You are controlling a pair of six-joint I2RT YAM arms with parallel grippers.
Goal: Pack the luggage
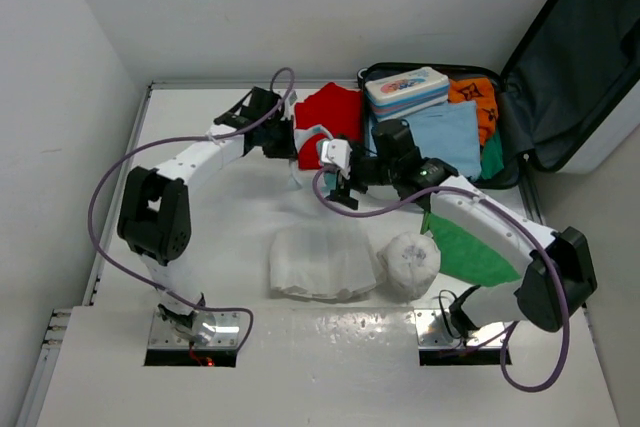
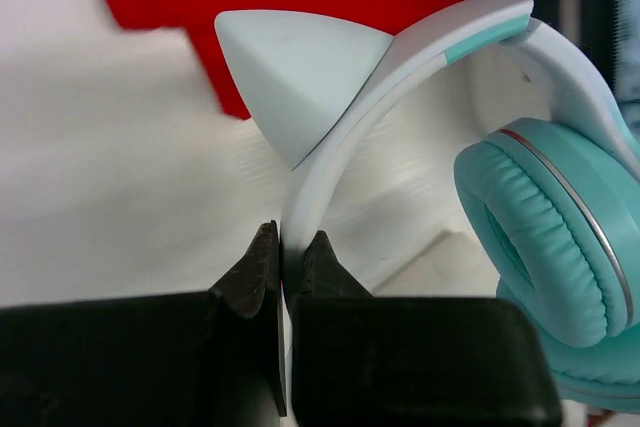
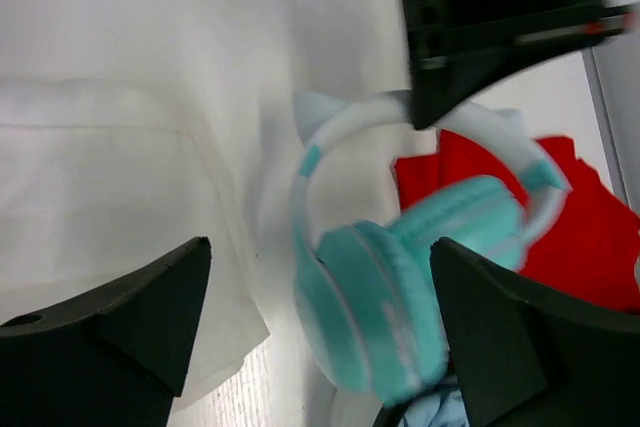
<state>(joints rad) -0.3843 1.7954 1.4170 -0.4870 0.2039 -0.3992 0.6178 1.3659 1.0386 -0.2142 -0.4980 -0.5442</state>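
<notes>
Top external view: the luggage (image 1: 570,67) lies open at the far right corner of the tabletop (image 1: 230,227), its dark grey lid leaning up toward the right wall. In the base sit a white box (image 1: 405,90) with a coloured printed lid, its writing too small to read, a light blue cloth (image 1: 445,137), an orange cloth (image 1: 478,97) with black marks and a strip of green cloth (image 1: 492,157). A red garment (image 1: 330,112) lies against the luggage's left rim.

Left gripper (image 2: 283,267) has its jaws pinching the white headband of the teal cat-ear headphones (image 2: 540,237) just beside the red garment. Right gripper (image 3: 320,247) hangs close by with jaws spread wide, holding nothing.

Nearer the arms lie a folded white sheet (image 1: 315,262), a white roll (image 1: 410,262) touching it, and a green sheet (image 1: 470,247) under the right arm. Bare tabletop shows left of the folded sheet, up to the left edge.
</notes>
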